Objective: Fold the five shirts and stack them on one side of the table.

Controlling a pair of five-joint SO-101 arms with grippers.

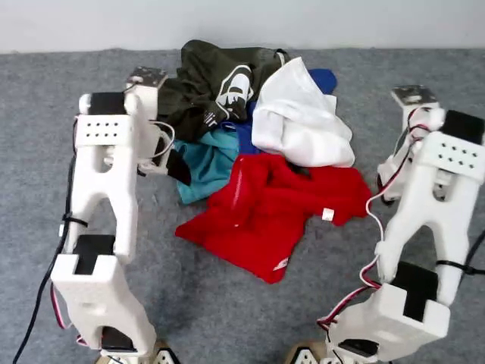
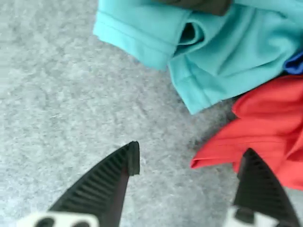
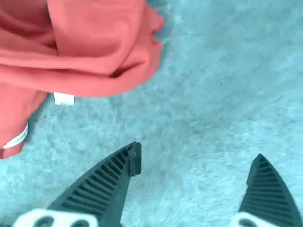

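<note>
Left gripper (image 2: 191, 149) and right gripper (image 3: 198, 150) are hanging over the grey surface (image 1: 227, 303), fingers spread, holding nothing. Red shirt (image 1: 280, 205) is lying centre frame, overlapping the teal shirt (image 1: 208, 163) and white shirt (image 1: 299, 114) heaped behind. Pulling it would likely drag those along, tangling them further.

Lab tabletop, grey felt (image 1: 227, 318), white wall (image 1: 242, 23)

Shirts of many colours
Red shirt (image 1: 276, 212), white shirt (image 1: 299, 117), teal shirt (image 1: 206, 163), blue shirt (image 1: 326, 77), dark green shirt (image 1: 201, 72) with a white picture, grey table (image 1: 61, 76).
</note>
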